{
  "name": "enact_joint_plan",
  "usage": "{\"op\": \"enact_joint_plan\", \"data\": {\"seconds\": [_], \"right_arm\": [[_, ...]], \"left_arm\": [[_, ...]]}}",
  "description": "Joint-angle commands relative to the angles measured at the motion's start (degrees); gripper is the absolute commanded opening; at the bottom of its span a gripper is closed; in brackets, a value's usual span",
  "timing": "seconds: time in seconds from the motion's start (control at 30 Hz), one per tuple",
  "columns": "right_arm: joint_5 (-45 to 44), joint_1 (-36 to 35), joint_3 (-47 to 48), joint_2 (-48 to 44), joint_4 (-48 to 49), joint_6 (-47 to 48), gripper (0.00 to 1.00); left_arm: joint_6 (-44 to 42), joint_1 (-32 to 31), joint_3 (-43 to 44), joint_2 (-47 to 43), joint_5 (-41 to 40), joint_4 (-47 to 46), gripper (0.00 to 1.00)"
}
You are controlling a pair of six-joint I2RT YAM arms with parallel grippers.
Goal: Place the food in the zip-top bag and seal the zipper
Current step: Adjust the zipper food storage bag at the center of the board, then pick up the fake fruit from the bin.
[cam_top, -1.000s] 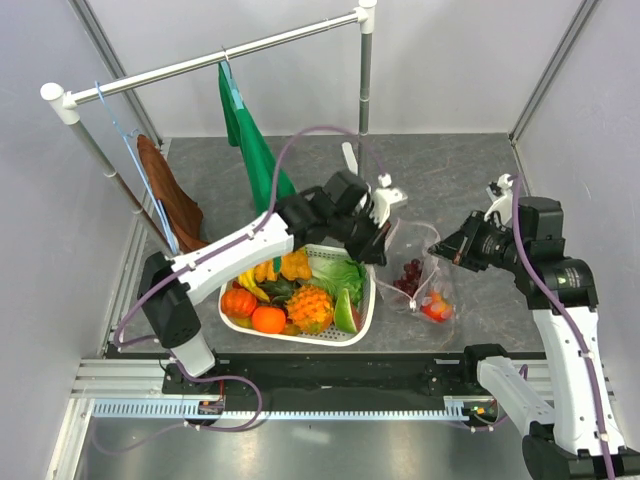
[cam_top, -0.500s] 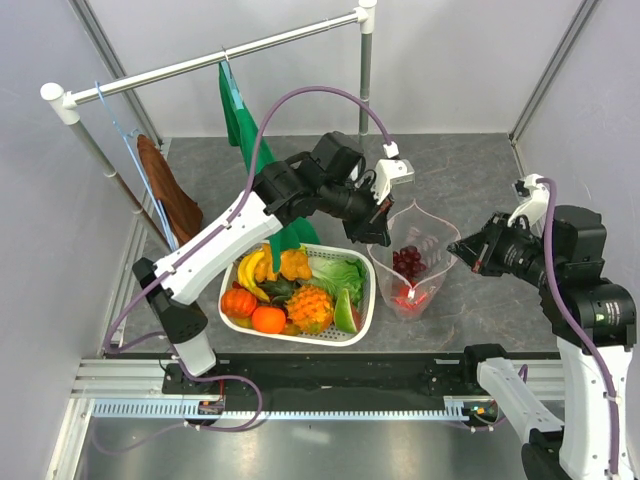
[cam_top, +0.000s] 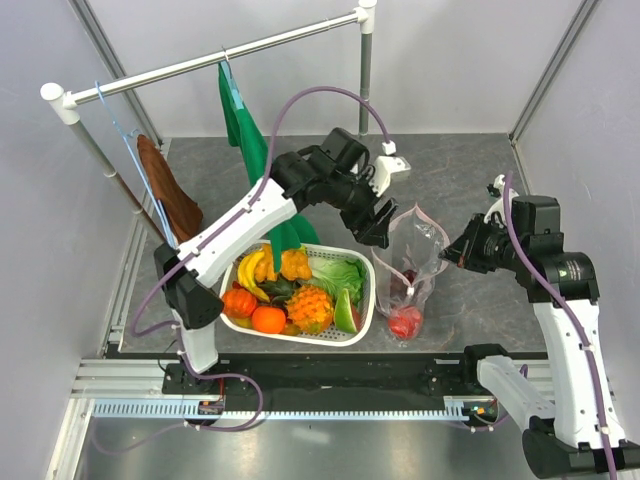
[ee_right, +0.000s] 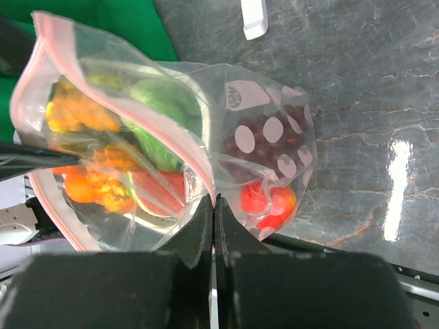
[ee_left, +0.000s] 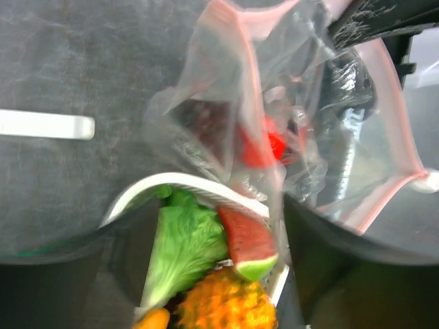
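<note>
Filling stage of the bagging task, with the pouch lifted for loading. The zip-top bag [cam_top: 415,250] hangs clear of the desk [cam_top: 470,170], just beside the right wall of the white perforated basket [ee_left: 171,178], its mouth turned upward and toward the arms.

The right claw [ee_right: 214,205] has its two fingers pressed together on the clear film of the bag's right side. This grip appears to carry the pouch and keep it from slumping.

The left claw [cam_top: 383,228] reaches over the basket to the left part of the mouth. In its own wrist view the fingers stand apart, blurred at the lower corners, with no film seen pinched between them.

The zipper [ee_left: 406,127], a pale pink strip, runs round a gaping mouth and is not pressed shut.

Inside, purple grapes [ee_right: 264,133] and a red fruit [cam_top: 405,322] have sunk to the bottom, which keeps the pouch hanging straight.

Most of the food lies in the basket: pineapple [cam_top: 310,308], lettuce [ee_left: 182,240], watermelon wedge [ee_left: 247,240], bananas [cam_top: 250,272] and pumpkin [cam_top: 238,300].

Judged from this layout, the bag is kept close to the basket so that each transfer is short. Loading is at an early point, and sealing has not begun.
</note>
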State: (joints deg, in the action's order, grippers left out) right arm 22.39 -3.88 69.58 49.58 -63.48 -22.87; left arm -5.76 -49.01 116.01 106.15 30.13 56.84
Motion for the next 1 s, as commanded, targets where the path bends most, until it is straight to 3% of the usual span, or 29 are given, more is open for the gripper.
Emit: {"op": "enact_joint_plan", "data": {"seconds": [0.0,0.27,0.53,0.7,0.97], "right_arm": [[-0.3,0.3,2.2,-1.6,1.3,0.2,0.00],[-0.2,0.2,1.0,-2.4,1.3,0.1,0.00],[0.6,0.3,0.6,-2.0,1.8,-0.1,0.00],[1.0,0.3,0.2,-2.2,1.6,-0.2,0.00],[1.6,0.2,-0.5,-1.9,1.7,-0.1,0.00]], "left_arm": [[-10.8,1.1,-0.6,-11.4,1.9,0.8,0.99],[-30.8,-0.1,-21.0,-30.0,1.9,8.6,1.00],[-44.2,-5.6,-41.1,-41.9,-10.3,5.5,1.00],[-50.3,-5.6,-48.7,-44.6,-13.9,3.2,0.84],[-51.6,-5.6,-53.7,-43.7,-9.3,-5.9,1.00]]}}
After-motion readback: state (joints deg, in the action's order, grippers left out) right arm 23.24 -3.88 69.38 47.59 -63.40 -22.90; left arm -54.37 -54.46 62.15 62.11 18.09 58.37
